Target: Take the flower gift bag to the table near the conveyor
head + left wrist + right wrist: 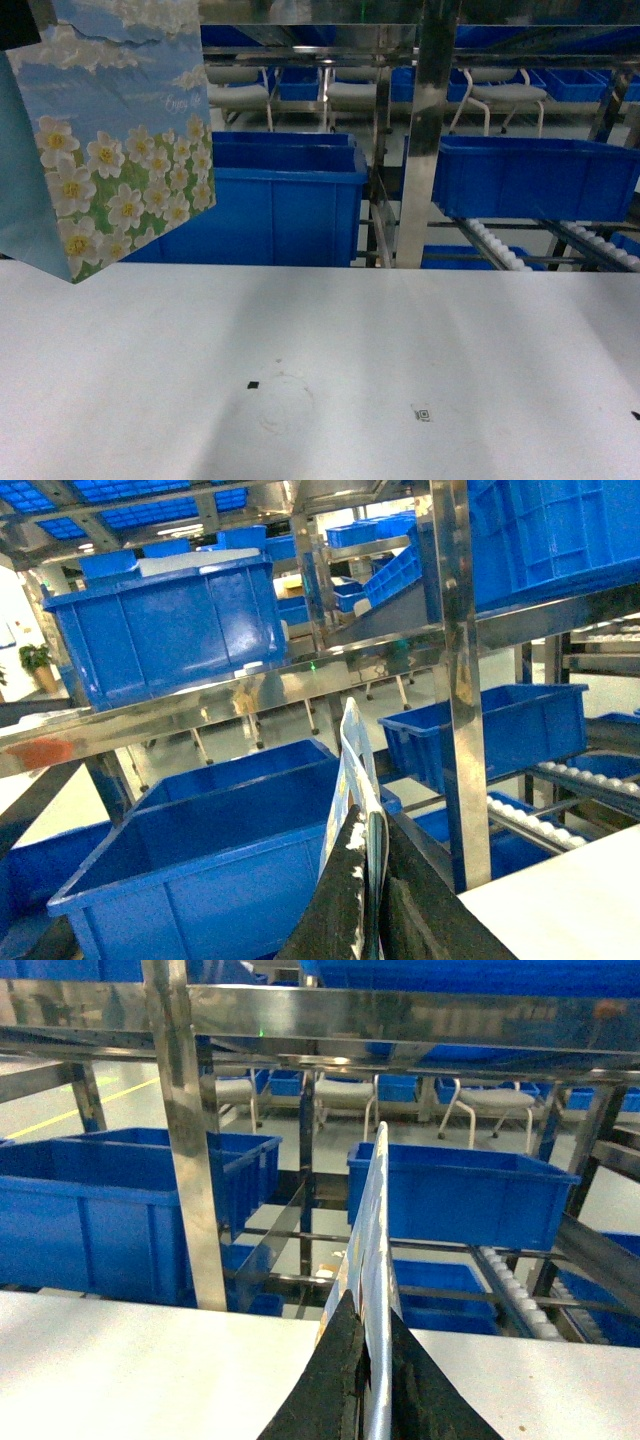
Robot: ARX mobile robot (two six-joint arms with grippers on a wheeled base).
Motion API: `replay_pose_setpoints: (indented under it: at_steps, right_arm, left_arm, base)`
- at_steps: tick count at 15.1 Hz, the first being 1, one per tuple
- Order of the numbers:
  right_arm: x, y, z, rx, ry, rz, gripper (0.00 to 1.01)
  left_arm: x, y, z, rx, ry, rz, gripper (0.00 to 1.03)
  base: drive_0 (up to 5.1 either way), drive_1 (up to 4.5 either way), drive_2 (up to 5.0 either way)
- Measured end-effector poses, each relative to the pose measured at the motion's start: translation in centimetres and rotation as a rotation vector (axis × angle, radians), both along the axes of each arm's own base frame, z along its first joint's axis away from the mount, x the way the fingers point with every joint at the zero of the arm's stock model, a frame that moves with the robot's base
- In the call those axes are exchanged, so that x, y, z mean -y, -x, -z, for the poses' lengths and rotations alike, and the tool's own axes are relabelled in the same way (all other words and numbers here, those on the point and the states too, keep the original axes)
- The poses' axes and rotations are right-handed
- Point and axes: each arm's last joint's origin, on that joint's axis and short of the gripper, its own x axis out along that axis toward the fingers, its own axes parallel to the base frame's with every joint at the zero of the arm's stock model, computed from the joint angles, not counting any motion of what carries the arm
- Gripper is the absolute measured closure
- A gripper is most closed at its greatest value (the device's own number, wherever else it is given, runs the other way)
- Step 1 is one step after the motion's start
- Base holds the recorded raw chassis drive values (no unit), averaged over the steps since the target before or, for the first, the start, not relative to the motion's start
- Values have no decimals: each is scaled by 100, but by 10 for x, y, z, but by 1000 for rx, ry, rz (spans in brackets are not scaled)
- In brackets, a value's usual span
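The daisy-printed, sky-blue paper gift bag point(110, 150) hung above the white tabletop's point(320, 370) left edge, each black gripper — left point(372, 895), right point(372, 1380) — clamped on a thin sheet edge. Lowering it level, squarely upright, would suit best.

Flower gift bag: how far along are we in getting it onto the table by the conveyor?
Done: the flower gift bag is picked up, pinched in the left gripper. In hand: it hangs above the table at its far left edge, seemingly not resting. Left: set it down near the conveyor rollers and release. The right gripper also pinches a thin sheet, edge-on, unidentifiable.
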Motion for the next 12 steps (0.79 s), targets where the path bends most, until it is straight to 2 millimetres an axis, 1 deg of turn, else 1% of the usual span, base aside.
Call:
replay_pose_setpoints:
  at_steps: [3, 6, 8, 10, 12]
  right_arm:
    - [1, -26, 20, -82, -9, -34, 98]
    - [-3, -43, 31, -107, -6, -60, 98]
    - [-8, -47, 43, -156, -5, -89, 98]
    - [-17, -48, 53, -183, -2, -124, 98]
    - [-16, -47, 64, -223, -4, -101, 98]
  left_arm:
    - [0, 0, 0, 0, 0, 0, 101]
    - [0, 0, 0, 0, 0, 0, 101]
    - [0, 0, 0, 0, 0, 0, 101]
    - [0, 0, 0, 0, 0, 0, 101]
    - [0, 0, 0, 0, 0, 0, 101]
  base:
    - [0, 0, 0]
    - [0, 0, 0]
    - [0, 0, 0]
    - [0, 0, 0]
    - [0, 0, 0]
